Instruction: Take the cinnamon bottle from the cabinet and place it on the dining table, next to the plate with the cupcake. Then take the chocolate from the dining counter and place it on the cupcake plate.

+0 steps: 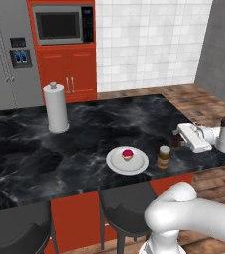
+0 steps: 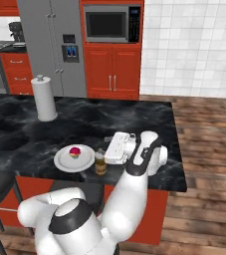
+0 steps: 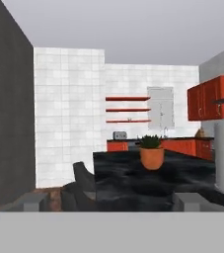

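Cinnamon bottle (image 1: 164,157) standing on counter (image 1: 84,124) just beside cupcake plate (image 1: 127,160); I judge first half done. My tool (image 1: 176,136) near bottle, spread, empty (fingers apart in hand view). Chocolate: on counter beside my tool; second half left.

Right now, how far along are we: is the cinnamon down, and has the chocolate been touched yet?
Cinnamon looks done: the bottle stands upright on the dark counter just right of the plate with the cupcake. In hand: nothing visible; the claw hovers beside the bottle and looks empty, though I cannot tell whether it is open. Left: the chocolate, with none on the plate.
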### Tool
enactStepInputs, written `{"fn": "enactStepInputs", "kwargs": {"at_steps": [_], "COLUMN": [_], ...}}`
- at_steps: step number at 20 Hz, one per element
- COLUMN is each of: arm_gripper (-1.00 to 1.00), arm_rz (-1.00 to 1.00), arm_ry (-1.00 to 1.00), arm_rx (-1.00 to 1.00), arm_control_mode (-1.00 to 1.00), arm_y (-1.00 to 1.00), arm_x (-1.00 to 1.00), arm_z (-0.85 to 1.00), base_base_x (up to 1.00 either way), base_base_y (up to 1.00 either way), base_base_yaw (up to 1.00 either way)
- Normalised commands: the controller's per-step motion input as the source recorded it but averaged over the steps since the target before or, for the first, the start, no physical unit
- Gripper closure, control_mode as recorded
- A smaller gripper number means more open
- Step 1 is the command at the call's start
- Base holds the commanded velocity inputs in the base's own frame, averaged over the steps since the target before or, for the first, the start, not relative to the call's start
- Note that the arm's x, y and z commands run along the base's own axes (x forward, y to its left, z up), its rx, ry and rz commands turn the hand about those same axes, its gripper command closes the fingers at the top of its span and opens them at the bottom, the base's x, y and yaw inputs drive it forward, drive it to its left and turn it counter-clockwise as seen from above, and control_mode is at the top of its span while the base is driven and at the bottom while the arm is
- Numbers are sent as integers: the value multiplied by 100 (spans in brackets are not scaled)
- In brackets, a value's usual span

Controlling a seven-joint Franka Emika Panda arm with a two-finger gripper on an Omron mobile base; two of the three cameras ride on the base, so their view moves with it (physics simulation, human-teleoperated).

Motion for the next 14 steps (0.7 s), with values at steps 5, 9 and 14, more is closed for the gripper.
{"fn": "enactStepInputs", "kwargs": {"at_steps": [5,9,14], "arm_gripper": [-100,-100,-100], "arm_rz": [-11,-27,-36], "arm_ry": [23,45,62], "arm_rx": [-4,-14,-33], "arm_control_mode": [-100,-100,-100], "arm_y": [-7,0,0], "arm_x": [-1,0,9], "arm_z": [97,94,60], "base_base_x": [0,0,0], "base_base_y": [0,0,0], "base_base_yaw": [0,0,0]}}
